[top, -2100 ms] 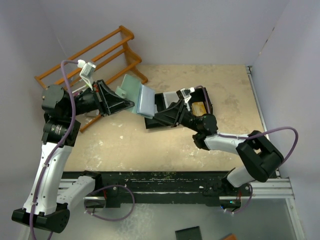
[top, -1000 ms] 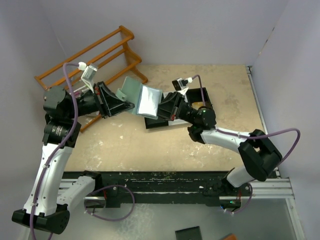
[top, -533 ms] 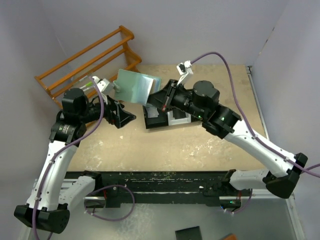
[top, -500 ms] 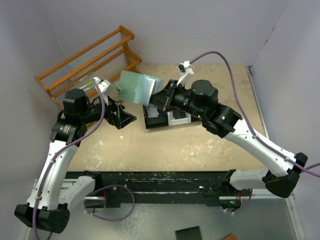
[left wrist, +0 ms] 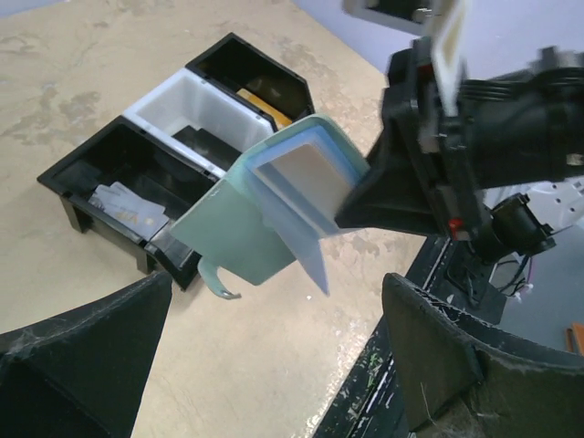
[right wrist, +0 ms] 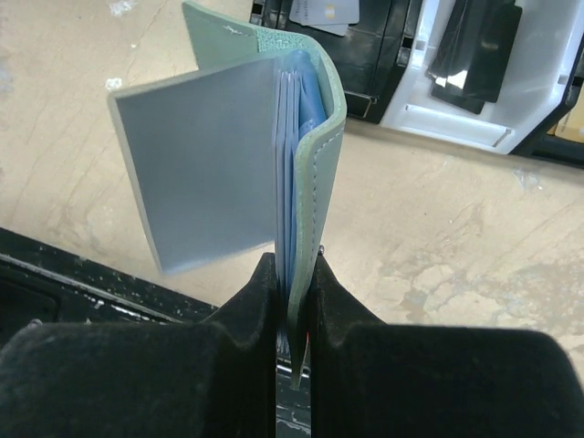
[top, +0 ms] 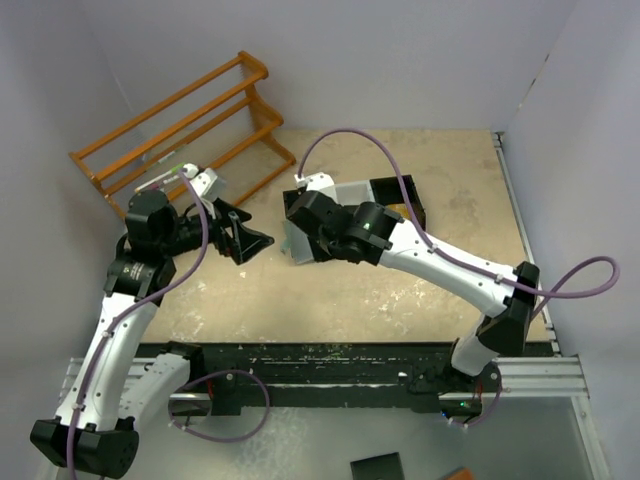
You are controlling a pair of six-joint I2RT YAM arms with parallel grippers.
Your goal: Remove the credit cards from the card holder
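The card holder [right wrist: 306,173] is teal-green outside and light blue inside, and my right gripper [right wrist: 295,266] is shut on its lower edge. It hangs half open above the table, one light blue flap [right wrist: 201,169] swung out to the left. From above it shows by the tray's left end [top: 291,240]. My left gripper [left wrist: 274,351] is open and holds nothing, its fingers [left wrist: 82,360] apart, with the card holder [left wrist: 265,219] a little beyond them. Pale grey credit cards [left wrist: 128,203] lie in the tray's left black compartment, and dark ones [right wrist: 474,46] in the white middle compartment.
The black-and-white three-compartment tray [top: 385,195] stands mid-table behind the right gripper [top: 305,225]. Its far compartment holds a tan thing [left wrist: 265,105]. A wooden rack [top: 180,110] stands at the back left. A black rail [top: 350,360] runs along the near edge.
The left gripper has let go of the card holder, opened and moved down. The right arm has lifted the card holder, then brought it down by the tray's left end.
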